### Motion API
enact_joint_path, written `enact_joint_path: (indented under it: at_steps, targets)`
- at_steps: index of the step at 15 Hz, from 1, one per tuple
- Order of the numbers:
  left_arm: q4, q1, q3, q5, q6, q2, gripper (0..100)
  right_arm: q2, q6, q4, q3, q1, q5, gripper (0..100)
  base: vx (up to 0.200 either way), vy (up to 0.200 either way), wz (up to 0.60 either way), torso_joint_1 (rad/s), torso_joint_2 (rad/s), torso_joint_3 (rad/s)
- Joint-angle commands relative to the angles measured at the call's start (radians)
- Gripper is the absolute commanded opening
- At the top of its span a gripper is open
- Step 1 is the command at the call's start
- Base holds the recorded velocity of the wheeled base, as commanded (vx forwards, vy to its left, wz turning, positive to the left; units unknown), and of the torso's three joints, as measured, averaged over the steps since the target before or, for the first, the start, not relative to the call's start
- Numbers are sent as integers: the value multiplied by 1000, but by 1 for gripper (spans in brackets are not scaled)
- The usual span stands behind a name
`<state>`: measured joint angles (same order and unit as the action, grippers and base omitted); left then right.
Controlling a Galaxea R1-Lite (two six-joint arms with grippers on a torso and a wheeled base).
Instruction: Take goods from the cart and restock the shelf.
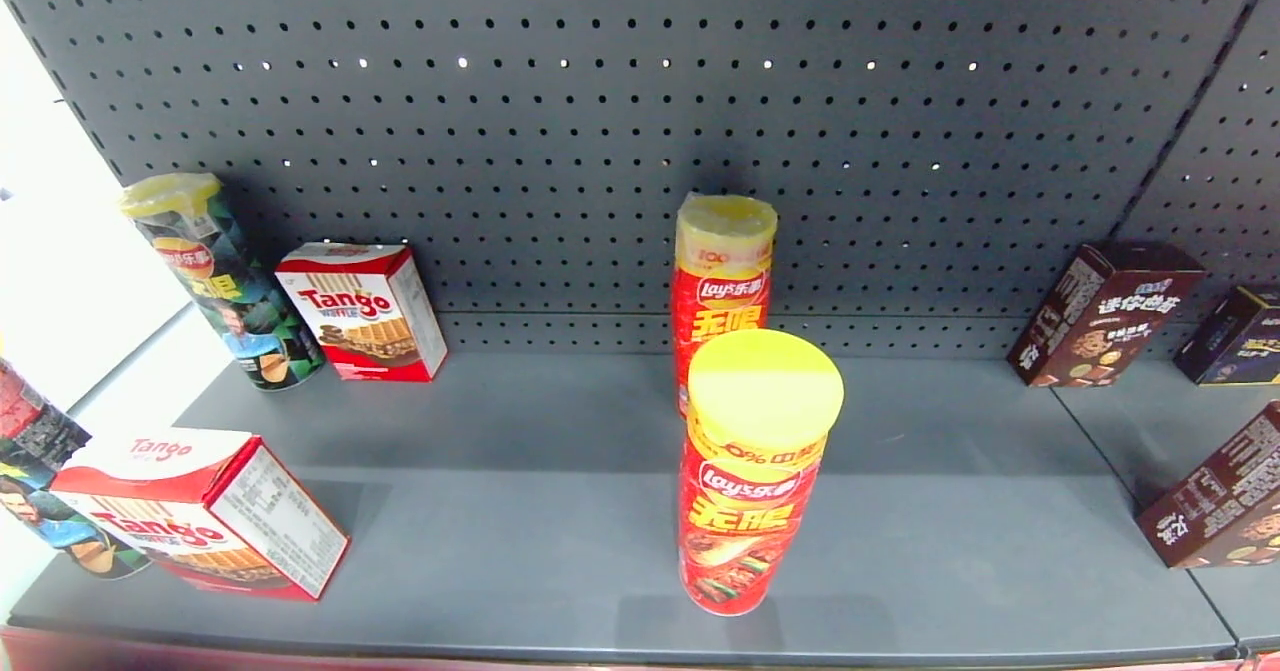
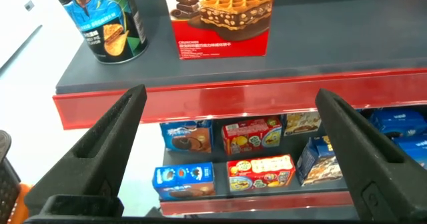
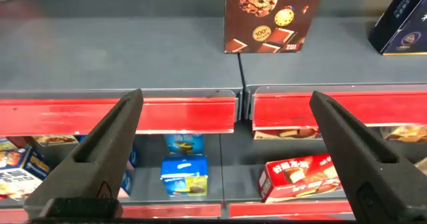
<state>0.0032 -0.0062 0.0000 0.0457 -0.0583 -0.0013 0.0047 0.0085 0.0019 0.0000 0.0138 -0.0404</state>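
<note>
While my left gripper (image 2: 230,94) and right gripper (image 3: 225,96) hang jaws apart, empty, before the shelf (image 1: 560,491), two red chip cans (image 1: 755,481) (image 1: 722,281) stand mid-shelf, two wafer boxes (image 1: 365,311) (image 1: 200,511) and two green cans (image 1: 225,281) (image 1: 40,491) left, three dark boxes (image 1: 1100,311) (image 1: 1235,336) (image 1: 1220,501) right.

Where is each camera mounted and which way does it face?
Head: on the head, facing forward and down onto the shelf.
Left wrist: on the left arm, looking past the open left gripper at the shelf's front edge.
Right wrist: on the right arm, likewise past the open right gripper.
Shared: head and left wrist both show the front wafer box.
</note>
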Motion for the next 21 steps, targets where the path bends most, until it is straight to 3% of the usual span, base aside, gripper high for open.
enact_joint_path:
  at_steps: [1, 3, 6, 9, 19, 21]
  targets:
    - [0, 0, 0, 11, -6, 1, 100, -2, 5, 0, 0, 0, -1, 100, 0, 0, 0, 0, 0, 0]
    - [0, 0, 0, 20, -17, 1, 100, 0, -2, 0, 0, 0, 5, 100, 0, 0, 0, 0, 0, 0]
    - [0, 0, 0, 2, -6, 1, 100, 0, -15, 0, 0, 0, 17, 100, 0, -133, 0, 2, 2, 0]
    - [0, 0, 0, 0, 37, 1, 100, 0, -16, 0, 0, 0, 17, 100, 0, 0, 0, 0, 0, 0]
    - [0, 0, 0, 0, 38, 1, 100, 0, -16, 0, 0, 0, 17, 100, 0, 0, 0, 0, 0, 0]
    - [0, 0, 0, 5, 32, 1, 100, 0, -16, 0, 0, 0, 17, 100, -200, 0, 0, 0, -2, 2]
